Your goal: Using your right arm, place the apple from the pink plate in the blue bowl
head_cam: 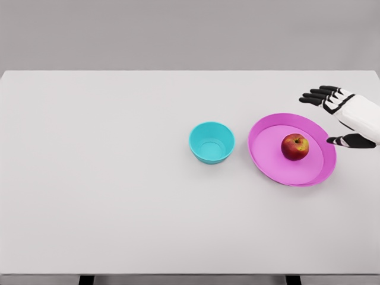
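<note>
- The tabletop (95, 178) fills most of the frame; its left half is bare, with wide room all around the dishes.
- The bowl (211, 142) sits just right of centre, upright, mouth open upward, near the plate but apart from it.
- The plate (291, 149) lies at centre right, well in from the tabletop's far and near edges.
- The apple (294, 146) rests on the plate, upright, stem dimple up.
- The right hand (347, 116) enters from the right edge, arm cut off by the frame; its fingers (314, 95) are spread, holding nothing, thumb just beside the plate rim.
</note>
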Controlling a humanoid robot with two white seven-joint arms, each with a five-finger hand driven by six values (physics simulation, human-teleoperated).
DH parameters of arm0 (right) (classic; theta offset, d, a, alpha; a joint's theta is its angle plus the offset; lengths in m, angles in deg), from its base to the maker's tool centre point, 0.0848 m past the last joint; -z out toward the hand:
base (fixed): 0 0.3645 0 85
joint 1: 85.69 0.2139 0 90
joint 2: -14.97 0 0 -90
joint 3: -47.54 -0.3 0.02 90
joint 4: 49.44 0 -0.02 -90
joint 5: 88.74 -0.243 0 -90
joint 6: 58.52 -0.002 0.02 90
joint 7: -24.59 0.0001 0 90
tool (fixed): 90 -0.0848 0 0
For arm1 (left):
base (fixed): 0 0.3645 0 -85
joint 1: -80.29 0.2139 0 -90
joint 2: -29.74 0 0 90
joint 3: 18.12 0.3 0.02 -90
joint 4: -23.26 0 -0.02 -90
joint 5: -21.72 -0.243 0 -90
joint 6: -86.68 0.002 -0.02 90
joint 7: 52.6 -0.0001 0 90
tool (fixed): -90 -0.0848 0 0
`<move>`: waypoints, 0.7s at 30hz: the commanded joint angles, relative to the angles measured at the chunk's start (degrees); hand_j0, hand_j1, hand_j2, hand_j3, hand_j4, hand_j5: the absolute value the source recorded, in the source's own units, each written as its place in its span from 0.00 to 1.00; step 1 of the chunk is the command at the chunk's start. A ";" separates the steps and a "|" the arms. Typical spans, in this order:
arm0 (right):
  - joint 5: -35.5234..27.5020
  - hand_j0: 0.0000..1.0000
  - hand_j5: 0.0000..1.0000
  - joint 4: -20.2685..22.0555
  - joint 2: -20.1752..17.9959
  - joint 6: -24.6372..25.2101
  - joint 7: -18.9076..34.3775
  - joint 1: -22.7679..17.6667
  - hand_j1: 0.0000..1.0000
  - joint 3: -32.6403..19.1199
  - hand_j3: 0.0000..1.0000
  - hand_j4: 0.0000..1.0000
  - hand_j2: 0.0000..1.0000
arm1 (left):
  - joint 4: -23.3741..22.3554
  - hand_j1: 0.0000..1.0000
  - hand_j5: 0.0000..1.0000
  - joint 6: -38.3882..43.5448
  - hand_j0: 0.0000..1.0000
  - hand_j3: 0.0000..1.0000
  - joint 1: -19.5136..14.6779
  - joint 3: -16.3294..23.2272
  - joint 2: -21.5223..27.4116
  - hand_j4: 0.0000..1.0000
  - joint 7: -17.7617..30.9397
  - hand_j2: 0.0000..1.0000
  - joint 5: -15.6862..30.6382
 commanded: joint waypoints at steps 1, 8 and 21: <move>-0.43 1.00 1.00 0.15 -0.10 -0.02 -0.03 0.00 1.00 0.19 1.00 1.00 1.00 | 0.00 1.00 1.00 0.00 1.00 1.00 0.00 0.00 0.00 1.00 -0.05 1.00 0.03; -0.60 1.00 1.00 -2.31 -0.19 -0.02 3.83 -0.44 1.00 0.89 1.00 1.00 1.00 | 0.00 1.00 1.00 0.00 1.00 1.00 0.00 0.00 0.00 1.00 0.04 1.00 0.03; -0.78 1.00 1.00 -5.73 2.18 -0.02 30.29 8.87 1.00 3.43 1.00 1.00 1.00 | 0.00 1.00 1.00 0.00 1.00 1.00 0.00 0.00 0.00 1.00 0.04 1.00 0.03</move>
